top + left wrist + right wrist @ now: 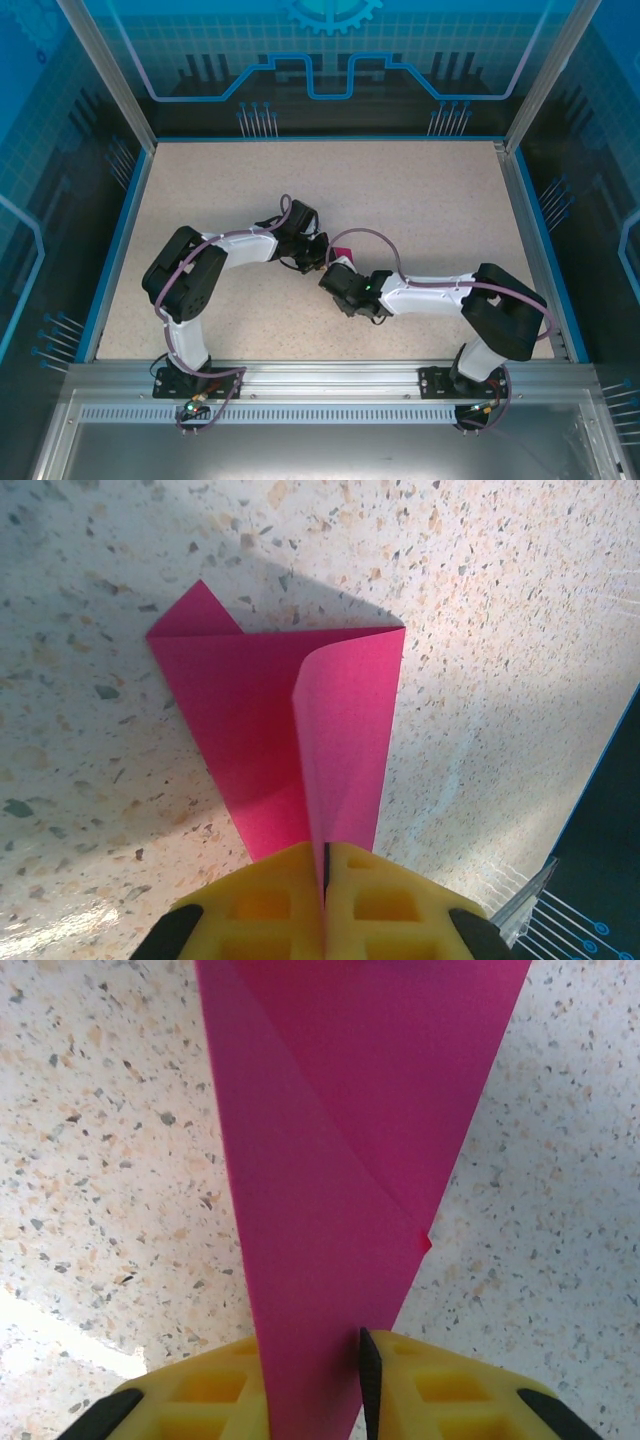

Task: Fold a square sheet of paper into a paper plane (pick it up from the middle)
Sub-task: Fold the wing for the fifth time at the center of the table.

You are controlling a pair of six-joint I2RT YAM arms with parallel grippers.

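Paper plane (pixel 250 710), clamped in left tool (pixel 325 865), between open jaws of right tool (pixel 315 1360)

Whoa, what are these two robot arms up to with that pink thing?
The two arms are folding a pink sheet of paper into a plane. The left gripper pinches one end, where a flap curls up; the right gripper is open around the other end. The sheet is only partly folded, near the middle of the table.

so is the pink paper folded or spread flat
Folded: the pink paper narrows to a point, layers overlapping, one flap curling up, pinched in the left gripper.
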